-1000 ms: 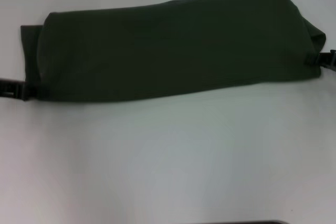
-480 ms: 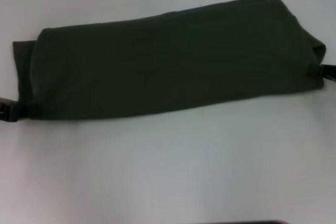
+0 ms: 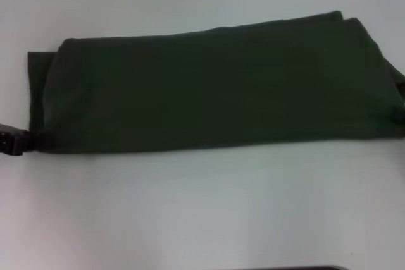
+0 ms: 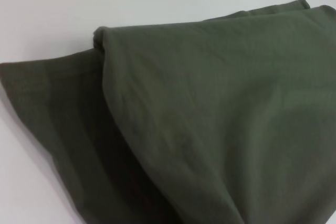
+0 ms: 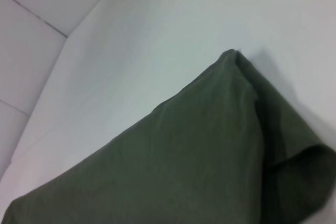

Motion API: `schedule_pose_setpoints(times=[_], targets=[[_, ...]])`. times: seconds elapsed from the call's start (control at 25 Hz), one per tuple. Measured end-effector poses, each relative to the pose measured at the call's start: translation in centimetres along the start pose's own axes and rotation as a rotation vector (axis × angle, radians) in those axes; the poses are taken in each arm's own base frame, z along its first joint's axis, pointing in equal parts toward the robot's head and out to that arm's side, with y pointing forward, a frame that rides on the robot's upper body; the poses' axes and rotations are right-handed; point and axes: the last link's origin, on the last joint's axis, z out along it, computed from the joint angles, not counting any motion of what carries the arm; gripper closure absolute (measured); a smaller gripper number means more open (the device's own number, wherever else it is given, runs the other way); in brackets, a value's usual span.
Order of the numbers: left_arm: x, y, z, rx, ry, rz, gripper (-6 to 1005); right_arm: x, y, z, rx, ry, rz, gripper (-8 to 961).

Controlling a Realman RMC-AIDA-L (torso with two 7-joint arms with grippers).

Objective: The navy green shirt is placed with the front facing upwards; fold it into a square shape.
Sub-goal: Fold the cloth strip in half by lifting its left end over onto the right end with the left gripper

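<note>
The navy green shirt lies folded into a long band across the white table, with no letters or collar showing. My left gripper sits at the band's near left corner, shut on the cloth there. The left wrist view shows the layered folds of the shirt close up, without my fingers. The band's right end runs off the head view's right edge, and my right gripper is not seen there. In the right wrist view a raised fold of the shirt fills the lower part of the picture, again without fingers.
White tabletop stretches in front of and behind the band. A thin dark edge shows at the very bottom of the head view. Beyond the table's far edge, the right wrist view shows pale tiled surface.
The whole band has slid toward me and slightly to the right. The right gripper, earlier at the band's right end, has passed out of the head view.
</note>
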Motion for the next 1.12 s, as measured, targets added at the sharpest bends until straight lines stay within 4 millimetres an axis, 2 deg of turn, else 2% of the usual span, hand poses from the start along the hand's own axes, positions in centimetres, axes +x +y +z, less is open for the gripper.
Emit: schedule_pose_setpoints(times=[0.24,0.48,0.8,1.12], targets=[[-1.1,0.8,0.2,-0.056,-0.023,0.006,986,1.8,-0.6,-2.2,0.0,-0.04,0.021,933],[-2.2,1.4,0.3,-0.103,-0.04,0.009,986,2.8,-0.8,-3.3,0.002,-0.053,0.032,933],[-3.4,1.7,0.1,-0.126,-0.071,0.001,986,3.7,-0.9,-4.1,0.004,-0.064,0.055,934],[-3.6,1.7,0.1,-0.125,-0.086,0.004,986,4.2,-1.0,-4.3,0.008,-0.066,0.07,934]])
